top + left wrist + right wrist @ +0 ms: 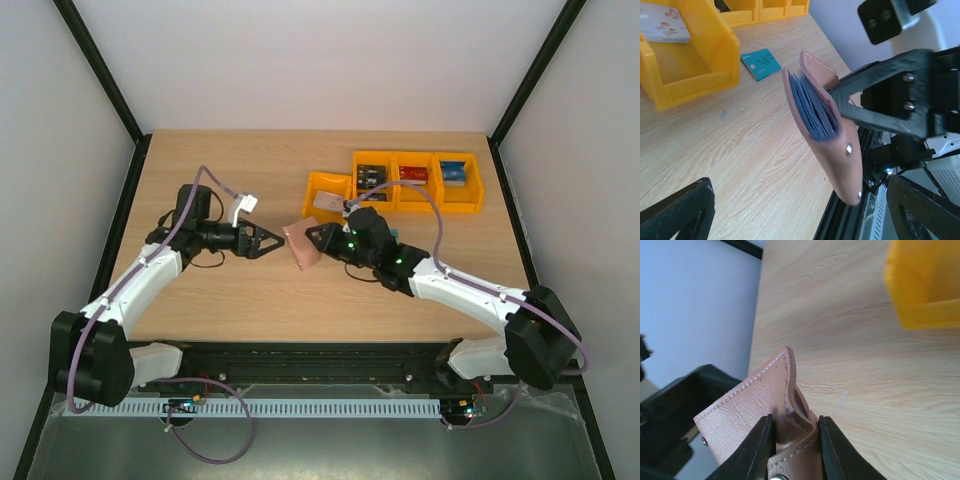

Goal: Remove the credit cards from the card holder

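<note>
My right gripper [320,240] is shut on one end of the pinkish-brown card holder [302,246] and holds it on edge above the table. In the right wrist view the holder [747,410] is pinched between my fingers [760,450]. In the left wrist view the holder [842,150] gapes, and blue-grey card edges [812,107] show inside it. No red and white card shows in it. My left gripper [268,241] is open and empty, its tips just left of the holder; in its own view the gripper [800,220] has the holder between and ahead of its jaws.
A teal card [760,63] lies flat on the table beside an orange-yellow bin [695,70] that holds a white flowered item [662,27]. A row of orange bins [415,195] stands behind the right arm. Bare table is below the holder.
</note>
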Robot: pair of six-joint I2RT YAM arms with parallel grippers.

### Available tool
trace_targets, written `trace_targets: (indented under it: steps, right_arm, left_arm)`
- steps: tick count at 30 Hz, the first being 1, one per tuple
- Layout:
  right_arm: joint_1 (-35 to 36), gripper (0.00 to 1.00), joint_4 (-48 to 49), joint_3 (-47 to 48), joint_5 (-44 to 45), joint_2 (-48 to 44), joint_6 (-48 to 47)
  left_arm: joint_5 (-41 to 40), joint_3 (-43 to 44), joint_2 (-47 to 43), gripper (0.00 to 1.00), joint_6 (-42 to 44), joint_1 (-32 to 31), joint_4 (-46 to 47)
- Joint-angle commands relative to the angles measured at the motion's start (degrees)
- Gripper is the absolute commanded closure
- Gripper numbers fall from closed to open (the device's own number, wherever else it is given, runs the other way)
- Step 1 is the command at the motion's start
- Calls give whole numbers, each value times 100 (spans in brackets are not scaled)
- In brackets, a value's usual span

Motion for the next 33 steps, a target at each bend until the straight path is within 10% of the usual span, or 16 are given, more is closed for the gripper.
trace_targets:
  steps: [1, 8, 10, 12, 15, 17, 33]
  right_arm:
    - [356, 98, 319, 520, 304, 382, -124]
    - [514, 98, 624, 601, -20, 512, -325]
    - [520, 98, 613, 641, -88, 498, -437]
    - [516, 91, 554, 646, -79, 426, -633]
    - [518, 47, -384, 819, 666, 207, -1086]
    - [514, 41, -1066, 983, 1366, 58, -1440]
    - [1194, 63, -2185, 2429, 1713, 1551, -2988]
  left_arm:
    - [-150, -82, 112, 8, -108, -240, 277]
    - [-69, -87, 158, 86, 41, -269, 272]
    - [22, -124, 160, 95, 121, -268, 259]
    - [198, -160, 159, 98, 201, -276, 204]
    - [-114, -87, 122, 98, 326, -261, 54]
    - [-695, -55, 107, 98, 341, -261, -1]
    - [-1167, 33, 96, 98, 490, -262, -159]
